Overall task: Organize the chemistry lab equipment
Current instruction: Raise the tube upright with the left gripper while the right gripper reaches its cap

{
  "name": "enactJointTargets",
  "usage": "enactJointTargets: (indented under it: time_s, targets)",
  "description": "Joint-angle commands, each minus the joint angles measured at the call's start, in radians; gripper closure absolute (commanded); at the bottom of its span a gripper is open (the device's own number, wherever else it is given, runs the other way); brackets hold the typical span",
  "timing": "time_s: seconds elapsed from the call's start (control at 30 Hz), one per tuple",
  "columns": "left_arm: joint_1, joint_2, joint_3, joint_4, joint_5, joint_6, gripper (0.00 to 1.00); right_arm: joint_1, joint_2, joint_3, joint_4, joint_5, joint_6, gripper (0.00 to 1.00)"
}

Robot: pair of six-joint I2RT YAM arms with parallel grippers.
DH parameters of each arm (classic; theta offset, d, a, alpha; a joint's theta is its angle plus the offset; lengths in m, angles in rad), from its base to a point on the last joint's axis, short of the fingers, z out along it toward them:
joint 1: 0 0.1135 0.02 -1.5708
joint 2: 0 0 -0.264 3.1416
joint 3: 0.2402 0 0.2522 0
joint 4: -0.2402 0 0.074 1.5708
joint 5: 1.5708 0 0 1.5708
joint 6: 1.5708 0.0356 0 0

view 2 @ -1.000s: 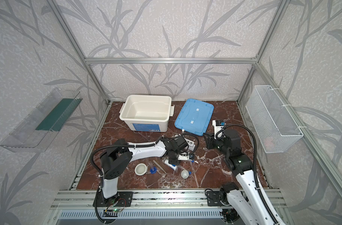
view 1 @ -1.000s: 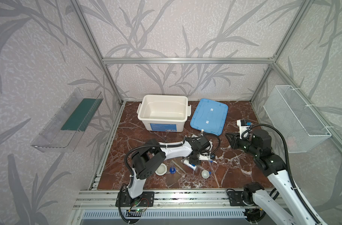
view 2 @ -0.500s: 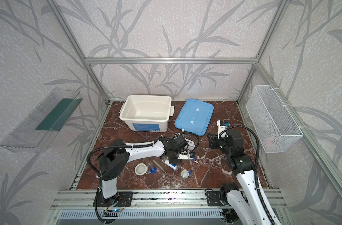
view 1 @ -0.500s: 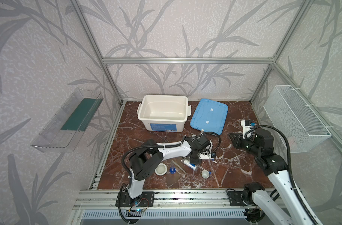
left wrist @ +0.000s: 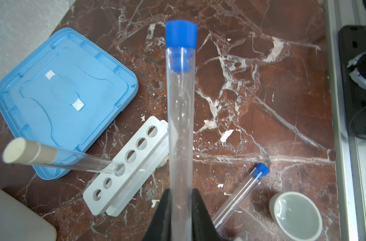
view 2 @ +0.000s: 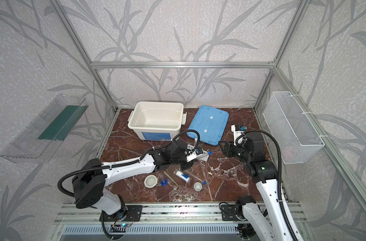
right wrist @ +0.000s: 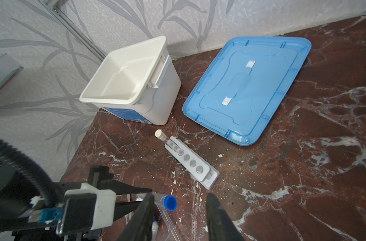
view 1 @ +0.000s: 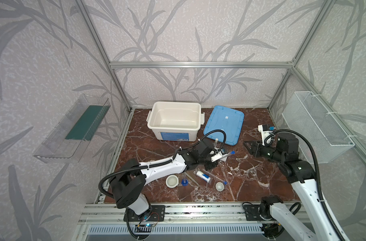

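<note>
- Right gripper (right wrist: 179, 196): jaws have just parted and hold nothing.
- Left gripper (left wrist: 181, 200): clamped on the blue-capped test tube (left wrist: 181, 116), which projects ahead of its fingers.
- Judgement: the tube is now solely with the left gripper. The rack (left wrist: 136, 158) below and ahead awaits insertion.

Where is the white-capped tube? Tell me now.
Mid-table in both top views: the white-capped tube stands tilted in the third hole of the rack, just in front of the blue lid.
</note>
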Motion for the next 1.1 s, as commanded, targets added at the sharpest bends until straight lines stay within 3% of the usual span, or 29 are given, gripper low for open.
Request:
enactJointTargets:
  time_s: [0.0,0.07,0.13,0.23,0.5,1.07]
  targets:
    - [0.020,-0.042,-0.051,0.232,0.075,-0.158,0.82,0.014,0.026,0.045,-0.085,-0.069,-0.050,0.56]
    - [0.036,-0.063,-0.075,0.279,0.089,-0.188,0.82,0.034,0.036,0.048,-0.080,-0.113,-0.048,0.52]
    - [0.055,-0.087,-0.106,0.331,0.106,-0.213,0.82,0.086,0.037,0.053,-0.092,-0.079,-0.067,0.40]
    - [0.072,-0.118,-0.130,0.359,0.121,-0.209,0.82,0.182,0.048,0.071,-0.115,0.007,-0.093,0.40]
    - [0.075,-0.175,-0.151,0.319,0.170,-0.186,0.82,0.276,0.132,0.123,-0.062,0.059,-0.043,0.53]
    - [0.069,-0.228,-0.181,0.323,0.172,-0.196,0.82,0.325,0.222,0.166,0.046,0.049,-0.002,0.58]
